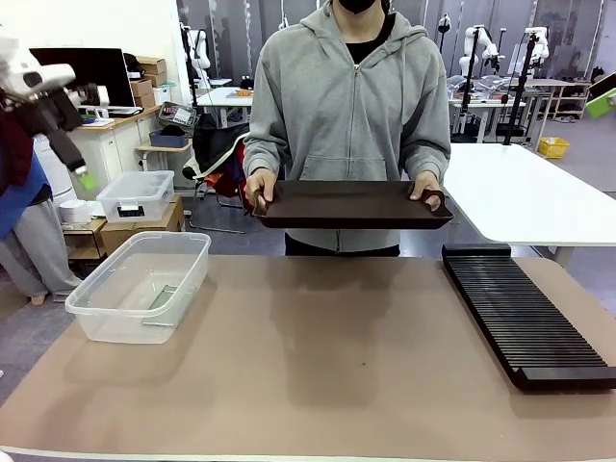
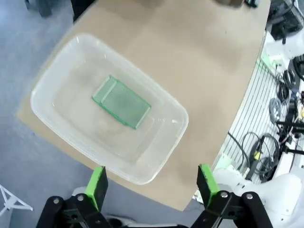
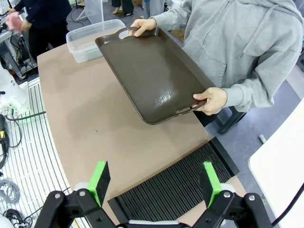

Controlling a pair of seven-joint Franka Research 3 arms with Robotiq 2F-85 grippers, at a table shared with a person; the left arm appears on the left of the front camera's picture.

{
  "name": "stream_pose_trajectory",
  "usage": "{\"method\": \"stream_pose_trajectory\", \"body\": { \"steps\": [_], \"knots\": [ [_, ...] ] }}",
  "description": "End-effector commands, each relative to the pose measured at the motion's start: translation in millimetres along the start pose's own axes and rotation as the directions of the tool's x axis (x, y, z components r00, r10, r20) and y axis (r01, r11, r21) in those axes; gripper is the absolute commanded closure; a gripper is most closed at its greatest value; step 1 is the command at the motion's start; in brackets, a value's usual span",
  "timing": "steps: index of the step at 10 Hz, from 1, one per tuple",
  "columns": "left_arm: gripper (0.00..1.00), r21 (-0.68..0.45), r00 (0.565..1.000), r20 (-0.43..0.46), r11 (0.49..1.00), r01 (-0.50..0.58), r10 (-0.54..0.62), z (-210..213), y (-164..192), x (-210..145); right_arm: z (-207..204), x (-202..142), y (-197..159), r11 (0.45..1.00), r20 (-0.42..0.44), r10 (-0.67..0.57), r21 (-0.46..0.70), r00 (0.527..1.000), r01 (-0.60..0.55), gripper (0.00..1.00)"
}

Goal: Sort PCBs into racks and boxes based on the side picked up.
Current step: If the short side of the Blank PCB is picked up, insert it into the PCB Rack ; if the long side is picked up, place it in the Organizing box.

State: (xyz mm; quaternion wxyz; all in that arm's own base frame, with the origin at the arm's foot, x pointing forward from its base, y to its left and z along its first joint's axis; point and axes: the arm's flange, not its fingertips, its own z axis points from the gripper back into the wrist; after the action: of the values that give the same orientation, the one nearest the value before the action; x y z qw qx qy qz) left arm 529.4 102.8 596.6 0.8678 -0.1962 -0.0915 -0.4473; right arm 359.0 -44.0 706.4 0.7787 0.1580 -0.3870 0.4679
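While the person lifts the tray (image 1: 352, 205) clear, your left gripper (image 2: 152, 183) hangs wide open and empty above the boxed PCB (image 2: 121, 101).

The left pincer (image 2: 150, 184) hung raised at nine o'clock, fingers spread wide; the right pincer (image 3: 156, 182) likewise gaped, empty; the person's hands (image 1: 260, 185) gripped at twelve o'clock
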Motion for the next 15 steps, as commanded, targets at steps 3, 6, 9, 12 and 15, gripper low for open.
{"method": "stream_pose_trajectory", "body": {
  "steps": [3, 6, 9, 12, 15],
  "knots": [
    [0.0, 0.183, 0.951, 0.295, 0.982, 0.042, -0.096, 29.2, -64.7, -2.8, -1.7, -0.2, 1.1, 1.0, 0.012, 0.008, 0.018, 1.0, -0.008, 0.0],
    [0.0, 0.284, 0.933, 0.32, 0.956, 0.07, -0.163, 45.1, -86.6, -0.3, -1.7, -0.2, 1.1, 1.0, 0.012, 0.008, 0.018, 1.0, -0.008, 0.0],
    [0.0, 0.216, 0.944, 0.32, 0.976, 0.015, -0.086, 61.9, -74.9, 4.6, -1.7, -0.2, 1.1, 1.0, 0.012, 0.008, 0.018, 1.0, -0.008, 0.0],
    [0.0, 0.231, 0.939, 0.328, 0.973, 0.024, -0.101, 57.9, -74.0, 2.2, -1.7, -0.2, 1.1, 1.0, 0.012, 0.008, 0.018, 1.0, -0.008, 0.0],
    [0.0, 0.309, 0.89, 0.426, 0.951, 0.026, -0.163, 79.4, -90.5, 12.0, -1.7, -0.2, 1.1, 1.0, 0.012, 0.008, 0.018, 1.0, -0.008, 0.0]
  ]
}}
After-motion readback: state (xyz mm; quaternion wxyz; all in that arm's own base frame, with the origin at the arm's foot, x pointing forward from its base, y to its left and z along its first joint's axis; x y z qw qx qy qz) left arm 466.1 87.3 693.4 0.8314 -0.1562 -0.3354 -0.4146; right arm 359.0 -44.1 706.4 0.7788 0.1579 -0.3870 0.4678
